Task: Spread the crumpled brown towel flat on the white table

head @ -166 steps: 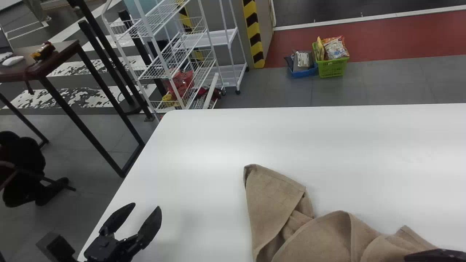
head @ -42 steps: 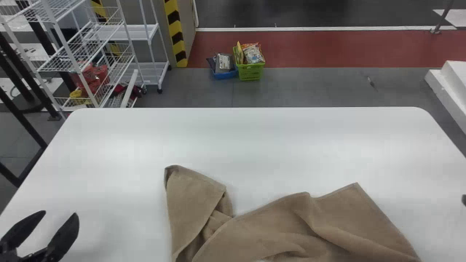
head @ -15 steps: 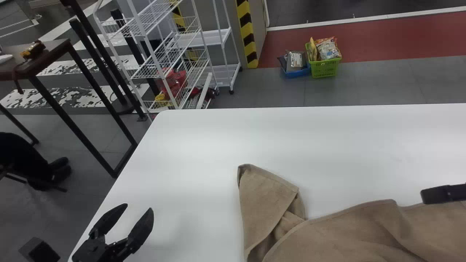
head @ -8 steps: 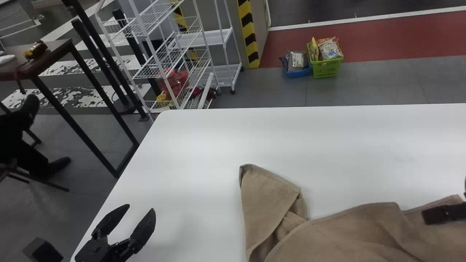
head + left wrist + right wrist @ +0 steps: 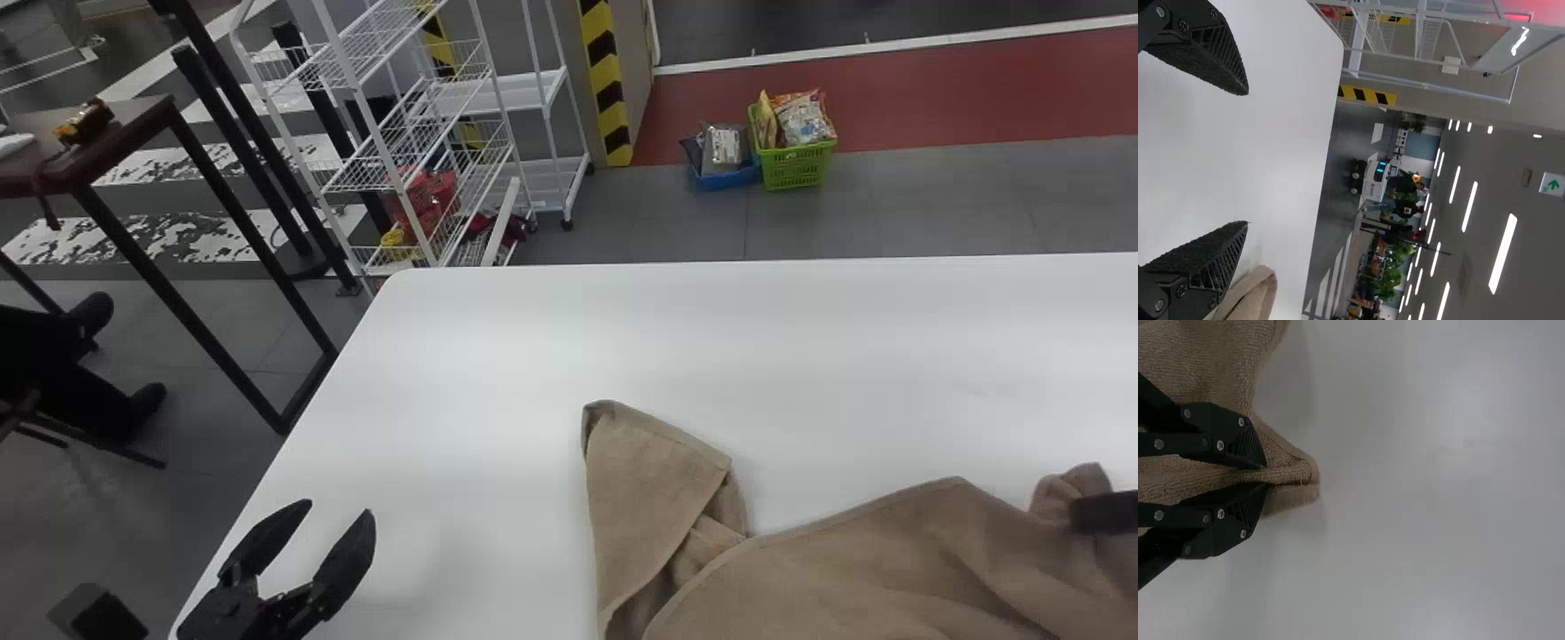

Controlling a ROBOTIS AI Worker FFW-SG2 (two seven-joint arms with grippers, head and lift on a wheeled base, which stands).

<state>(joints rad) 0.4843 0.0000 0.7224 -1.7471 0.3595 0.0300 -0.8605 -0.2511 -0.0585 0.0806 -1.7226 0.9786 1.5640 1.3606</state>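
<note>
Right fingers (image 5: 1105, 513): black, flat and blocky, at the right edge of the head view, pinching a bunched fold of the brown towel (image 5: 853, 578); a blunt, doubled tip of cloth pokes out beyond them.
Left fingers (image 5: 345, 564): two dark, tapering blades, spread wide in a V, with nothing between them, well apart from the towel; their inner faces are ridged.
Towel: lying on the counter (image 5: 498, 356), from the near middle across to the right; soft and matte, with a fine ribbed pile up close and a stitched hem.
Towel, left part: a long flap folded over itself, narrowing to a rounded corner, with a small tucked crease beside it.
Towel, right part: broader, with shallow wrinkles, its far edge rising to a low peak before the gathered fold.
Counter: white, smooth, faintly glossy, with a rounded far left corner.
Floor (image 5: 942, 209): gray tiles beyond the counter, then a red strip (image 5: 960, 98).
Baskets: a green plastic one (image 5: 796, 166) holding packets, beside a blue one (image 5: 727, 178).
Left background: a white wire rack (image 5: 391, 133), a post with yellow and black stripes (image 5: 607, 84), and a dark desk (image 5: 133, 133) on black legs.
Ceiling (image 5: 1511, 173): gray, with bright strip lights.
</note>
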